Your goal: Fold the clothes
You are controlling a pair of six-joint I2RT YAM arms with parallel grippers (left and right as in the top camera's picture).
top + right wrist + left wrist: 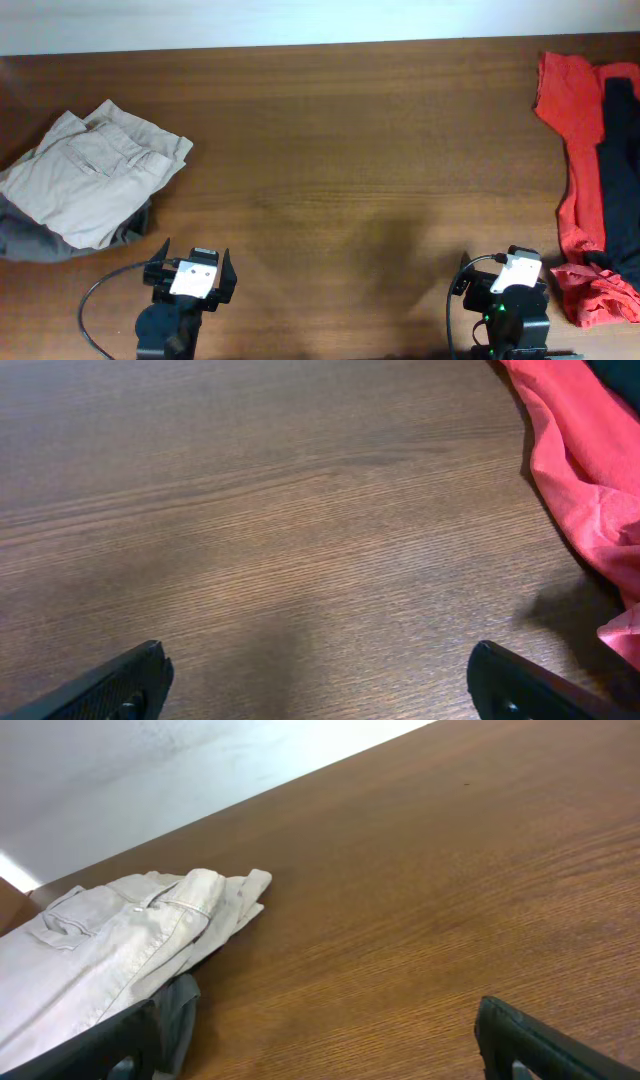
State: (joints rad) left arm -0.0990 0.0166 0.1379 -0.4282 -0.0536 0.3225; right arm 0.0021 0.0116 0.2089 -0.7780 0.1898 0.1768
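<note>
Dark fingers [110, 685] of the right gripper [318, 660] occupy the two bottom corners of the right wrist view. They are spread wide apart, with nothing held and nothing touched. Bare wooden table [280, 510] fills the gap between them. The left gripper [318, 1025] is likewise spread to its full width and empty, well above the table, with only the tips of its fingers in frame. In the overhead view both arms sit at the near edge of the table, well apart from each other.

The black T-shirt [622, 170] lies at the far right edge of the table, crumpled and unfolded, on top of the red garments [565, 120]. Its right side is cut off by the frame, so its sleeves and hem cannot be made out. In the right wrist view only a red fold is plain. A dark sliver in the top right corner is probably the shirt. The red cloth lies near the right gripper but apart from it.

Beige trousers [90, 175] lie loosely folded at the left of the table, on a grey garment [30, 240] of which only an edge shows. In the overhead view the left gripper is clear of both
</note>
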